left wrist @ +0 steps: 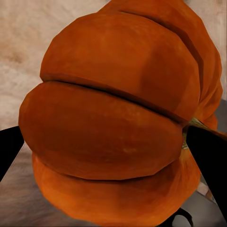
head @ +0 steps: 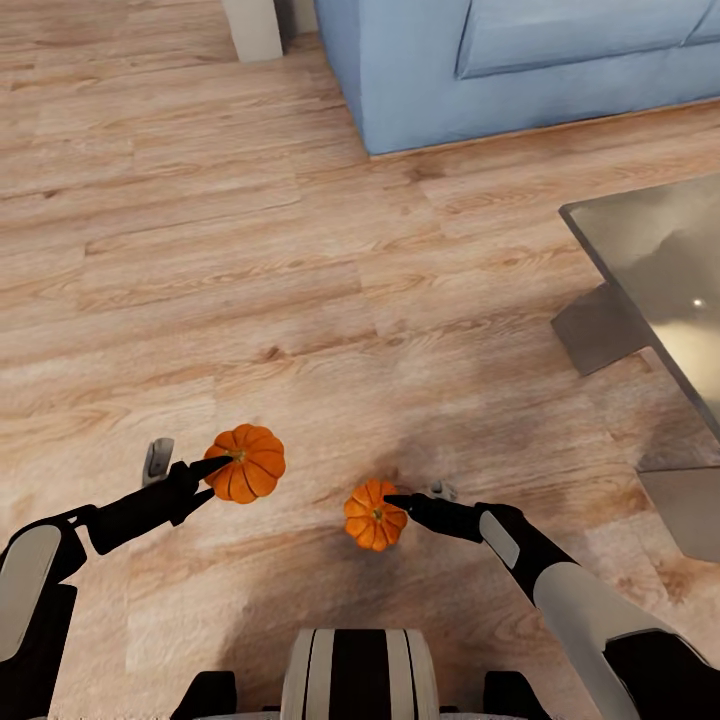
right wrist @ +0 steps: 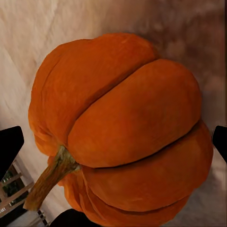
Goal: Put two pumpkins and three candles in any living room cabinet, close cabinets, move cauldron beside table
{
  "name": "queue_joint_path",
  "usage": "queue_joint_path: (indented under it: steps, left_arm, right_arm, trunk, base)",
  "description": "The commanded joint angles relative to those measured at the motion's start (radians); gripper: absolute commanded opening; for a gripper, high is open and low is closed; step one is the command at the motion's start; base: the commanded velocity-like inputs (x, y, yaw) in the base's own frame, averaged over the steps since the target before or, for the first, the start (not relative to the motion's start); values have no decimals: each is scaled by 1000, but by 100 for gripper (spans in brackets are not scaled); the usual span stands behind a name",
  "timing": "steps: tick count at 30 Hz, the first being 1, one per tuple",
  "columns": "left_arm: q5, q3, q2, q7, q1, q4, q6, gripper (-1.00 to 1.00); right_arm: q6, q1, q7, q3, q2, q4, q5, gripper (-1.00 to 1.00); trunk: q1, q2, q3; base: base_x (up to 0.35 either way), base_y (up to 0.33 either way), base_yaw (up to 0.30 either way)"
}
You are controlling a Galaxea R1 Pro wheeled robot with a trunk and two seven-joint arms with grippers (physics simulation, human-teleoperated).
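Two orange ribbed pumpkins hang above the wooden floor in front of me. My left gripper point(head: 218, 466) is shut on the larger-looking pumpkin point(head: 247, 463); up close this pumpkin point(left wrist: 118, 123) sits between the black fingertips point(left wrist: 208, 165). My right gripper point(head: 398, 505) is shut on the other pumpkin point(head: 375, 514); close up this pumpkin point(right wrist: 123, 132), stem pointing sideways, is squeezed between two dark fingertips point(right wrist: 9, 146). The glossy grey table point(head: 660, 290) stands at the right. The candles, cabinet and cauldron are out of view.
A blue sofa point(head: 520, 60) stands at the back right, a pale leg or post point(head: 252, 28) left of it. The table's slanted slab legs point(head: 598, 328) reach onto the floor at right. Light wood floor point(head: 200, 250) stretches ahead and left.
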Motion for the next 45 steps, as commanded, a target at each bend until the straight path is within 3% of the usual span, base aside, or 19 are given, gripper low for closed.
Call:
queue_joint_path:
  steps: [1,4,45]
  left_arm:
    - [5,0,0,0,0,0,0,-100]
    - [5,0,0,-1,0,0,0,-100]
    - [5,0,1,-1,0,-2,0,-100]
  right_arm:
    - [0,0,0,0,0,0,0,100]
    - [0,0,0,0,0,0,0,100]
    - [0,0,-1,0,1,-2,0,100]
  trunk:
    - [0,0,-4]
    - [2,-1,-16]
    - [3,-2,-27]
  base:
    - [0,0,31]
    - [0,0,14]
    - [0,0,22]
